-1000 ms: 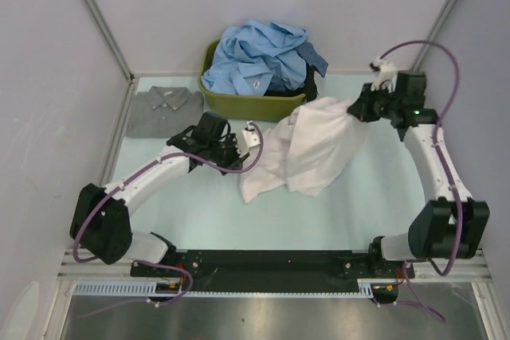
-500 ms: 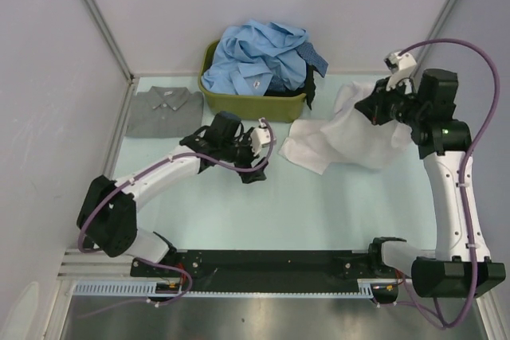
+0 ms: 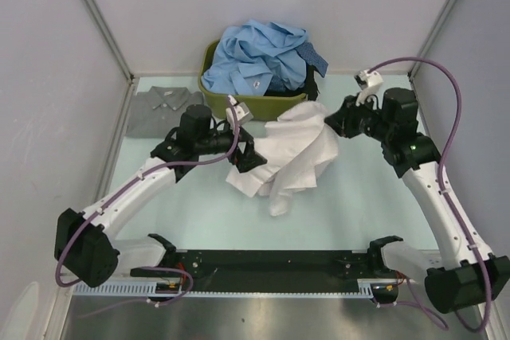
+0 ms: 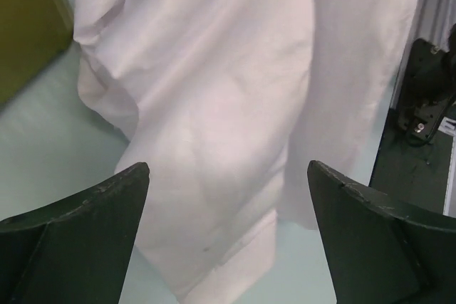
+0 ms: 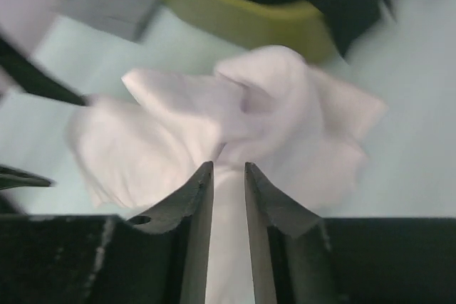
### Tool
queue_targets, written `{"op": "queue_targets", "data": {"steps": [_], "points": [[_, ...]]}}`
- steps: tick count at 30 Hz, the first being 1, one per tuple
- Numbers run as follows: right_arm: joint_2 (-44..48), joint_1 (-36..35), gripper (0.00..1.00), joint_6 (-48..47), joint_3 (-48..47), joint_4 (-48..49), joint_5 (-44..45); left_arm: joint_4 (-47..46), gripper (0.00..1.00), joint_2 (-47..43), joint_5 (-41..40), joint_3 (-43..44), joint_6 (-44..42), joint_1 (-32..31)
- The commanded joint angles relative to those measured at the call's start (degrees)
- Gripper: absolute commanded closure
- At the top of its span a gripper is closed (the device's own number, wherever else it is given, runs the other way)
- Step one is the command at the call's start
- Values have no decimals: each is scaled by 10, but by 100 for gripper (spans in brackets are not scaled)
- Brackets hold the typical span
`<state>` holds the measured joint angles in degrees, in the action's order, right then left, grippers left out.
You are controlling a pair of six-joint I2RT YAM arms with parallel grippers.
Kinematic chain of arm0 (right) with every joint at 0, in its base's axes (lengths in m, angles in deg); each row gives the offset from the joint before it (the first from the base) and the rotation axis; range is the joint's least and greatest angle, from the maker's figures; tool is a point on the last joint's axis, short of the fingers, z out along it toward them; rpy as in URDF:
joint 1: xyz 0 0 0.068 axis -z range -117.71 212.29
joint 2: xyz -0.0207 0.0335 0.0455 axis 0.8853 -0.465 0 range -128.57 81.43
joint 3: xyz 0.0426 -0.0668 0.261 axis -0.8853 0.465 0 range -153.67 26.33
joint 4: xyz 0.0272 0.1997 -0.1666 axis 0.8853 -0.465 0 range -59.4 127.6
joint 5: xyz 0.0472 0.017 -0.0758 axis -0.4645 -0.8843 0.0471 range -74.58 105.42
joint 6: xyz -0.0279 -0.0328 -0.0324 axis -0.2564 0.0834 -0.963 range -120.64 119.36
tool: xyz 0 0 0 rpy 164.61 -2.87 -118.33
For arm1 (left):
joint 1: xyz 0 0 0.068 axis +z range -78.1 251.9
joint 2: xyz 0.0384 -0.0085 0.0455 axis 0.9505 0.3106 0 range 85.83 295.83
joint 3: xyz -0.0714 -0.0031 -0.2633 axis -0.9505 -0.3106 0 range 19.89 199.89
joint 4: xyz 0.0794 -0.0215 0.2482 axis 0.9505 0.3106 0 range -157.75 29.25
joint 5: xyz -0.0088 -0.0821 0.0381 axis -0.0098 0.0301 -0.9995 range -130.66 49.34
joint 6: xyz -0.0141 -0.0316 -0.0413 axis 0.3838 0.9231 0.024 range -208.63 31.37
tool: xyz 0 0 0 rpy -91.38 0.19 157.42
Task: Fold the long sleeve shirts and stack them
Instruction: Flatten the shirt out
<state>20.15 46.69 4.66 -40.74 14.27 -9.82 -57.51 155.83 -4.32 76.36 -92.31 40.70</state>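
**A:** What's on the table (image 3: 191, 212)?

**B:** At the back is the tub (image 3: 263, 106), heaped with blue shirts (image 3: 259, 53). In the middle is the white shirt (image 3: 291, 153), bunched and partly lifted. Its lower folds rest on the table just in front of the tub. At the back left, well apart from it, 1 grey shirt (image 3: 163, 111) lies flat and folded.

**A:** And the 2 grippers?

**B:** The right gripper (image 5: 228, 169) is opening its fingers to let go of a fold at the white shirt's upper right side. The left gripper (image 4: 228, 169) has its fingers spread wide with nothing between them, and the shirt's left edge is just ahead.

**A:** What can go wrong from here?

**B:** The shirt is a crumpled lump, so I'd expect the left gripper to close on 2 or 3 layers rather than 1 edge. Spreading it then would give a twist, not a flat sheet. The right gripper's pinch is loosening on the thin cloth, so a sharp tug could slip it out. The cloth also hangs near the tub, so a drag backward might snag the rim or catch a blue sleeve.
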Motion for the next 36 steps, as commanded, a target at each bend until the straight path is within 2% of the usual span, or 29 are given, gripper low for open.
{"op": "queue_targets", "data": {"steps": [1,6,7,10,12,16,20,23,24,27,30,32,34,35,36], "points": [[-2,117,61,-5,70,-57,-2,15,3,19,-50,-59,33,0],[-14,144,36,-20,105,-111,-52,43,1,56,-120,-76,-31,-40],[-13,145,29,-15,115,-107,-59,43,1,66,-136,-75,-41,-55],[-12,143,22,1,145,-97,-64,55,1,130,-192,-56,-63,-64],[-17,145,20,-2,153,-91,-57,60,1,168,-232,-44,-68,-64],[-24,148,17,-20,154,-87,-60,76,3,206,-234,-25,-79,-65],[-25,149,16,-33,145,-77,-61,108,11,213,-253,-23,-94,-69],[-26,151,16,-42,142,-78,-64,132,26,198,-264,-46,-120,-67],[-25,152,16,-43,142,-78,-65,139,42,192,-264,-51,-123,-66],[-24,151,16,-51,141,-77,-70,169,60,156,-226,-60,-136,-50],[-22,150,16,-68,139,-72,-82,210,68,99,-177,-44,-157,-33],[-18,144,16,-87,135,-64,-86,258,71,70,-151,-5,-182,-26],[-16,132,14,-104,126,-57,-84,294,83,40,-117,63,-195,-23],[-14,124,14,-121,121,-45,-83,332,95,36,-96,95,-201,-19],[-9,120,13,-129,118,-37,-83,349,100,31,-68,171,-203,-17]]}}
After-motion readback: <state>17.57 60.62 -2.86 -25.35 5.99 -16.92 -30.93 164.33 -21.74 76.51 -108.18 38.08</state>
